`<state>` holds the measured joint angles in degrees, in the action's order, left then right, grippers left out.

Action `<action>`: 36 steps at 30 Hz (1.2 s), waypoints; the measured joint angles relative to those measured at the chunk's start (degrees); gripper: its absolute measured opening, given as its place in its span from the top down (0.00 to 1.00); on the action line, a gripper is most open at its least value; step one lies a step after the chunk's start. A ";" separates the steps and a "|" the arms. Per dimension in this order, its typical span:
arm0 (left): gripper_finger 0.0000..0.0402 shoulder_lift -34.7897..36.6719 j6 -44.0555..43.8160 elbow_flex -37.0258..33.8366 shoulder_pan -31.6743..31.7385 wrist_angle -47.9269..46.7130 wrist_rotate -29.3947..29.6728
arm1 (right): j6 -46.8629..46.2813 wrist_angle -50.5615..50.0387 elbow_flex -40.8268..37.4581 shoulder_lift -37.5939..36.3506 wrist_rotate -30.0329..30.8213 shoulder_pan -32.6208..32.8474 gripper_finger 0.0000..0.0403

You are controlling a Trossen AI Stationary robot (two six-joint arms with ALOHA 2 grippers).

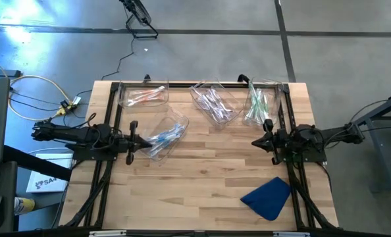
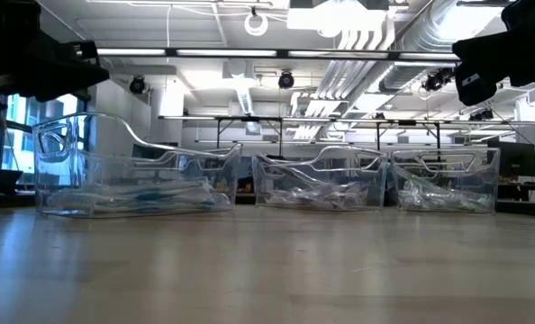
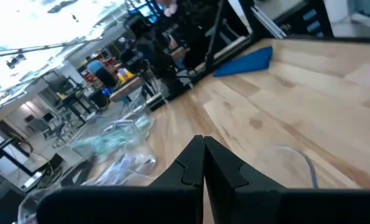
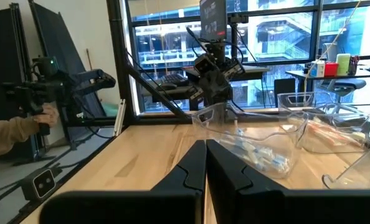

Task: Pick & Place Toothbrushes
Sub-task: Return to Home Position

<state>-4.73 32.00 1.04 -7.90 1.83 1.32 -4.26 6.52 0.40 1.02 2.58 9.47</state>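
Toothbrushes [image 1: 213, 102] lie sorted by colour in four clear bins on the wooden table [image 1: 208, 172]. Along the far edge stand three bins. The left one [image 1: 122, 93] holds the pink brushes [image 1: 146, 96], the middle one [image 1: 234, 100] holds the purple brushes [image 1: 216, 106], and the right one [image 1: 273, 89] holds the green brushes [image 1: 257, 104]. The fourth bin [image 1: 183, 122] stands nearer to the middle of the table, on the left half, with the blue brushes [image 1: 164, 137] inside it. No brush is on the bare wood.

The left gripper [image 1: 147, 143] hangs above the table at the left side, with its tips just beside the bin of the blue brushes. Its two fingers [image 3: 191, 163] press against each other and nothing is between them. The right gripper [image 1: 255, 141] hangs at the right side, facing the left one, and it is near the bin of the green brushes. Its fingers [image 4: 194, 163] are also pressed together and empty.

A blue cloth [image 1: 268, 196] lies folded on the near right part of the table, well apart from the bins. In the right wrist view a person's hand [image 4: 45, 116] shows beyond the table edge, on a dark device.
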 joint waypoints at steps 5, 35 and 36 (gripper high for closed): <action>1.00 0.02 0.72 -0.15 0.00 -0.86 0.31 | -0.75 -2.25 -0.02 0.00 0.76 0.00 0.99; 1.00 -0.07 -0.32 -0.37 0.00 -0.88 0.06 | 1.52 -4.49 -0.09 0.01 1.69 0.00 0.99; 1.00 -0.07 -0.32 -0.37 0.00 -0.88 0.06 | 1.52 -4.49 -0.09 0.00 1.69 0.00 0.99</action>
<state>-4.80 31.68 0.67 -7.90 0.95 1.39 -2.74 2.02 0.32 1.02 4.27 9.48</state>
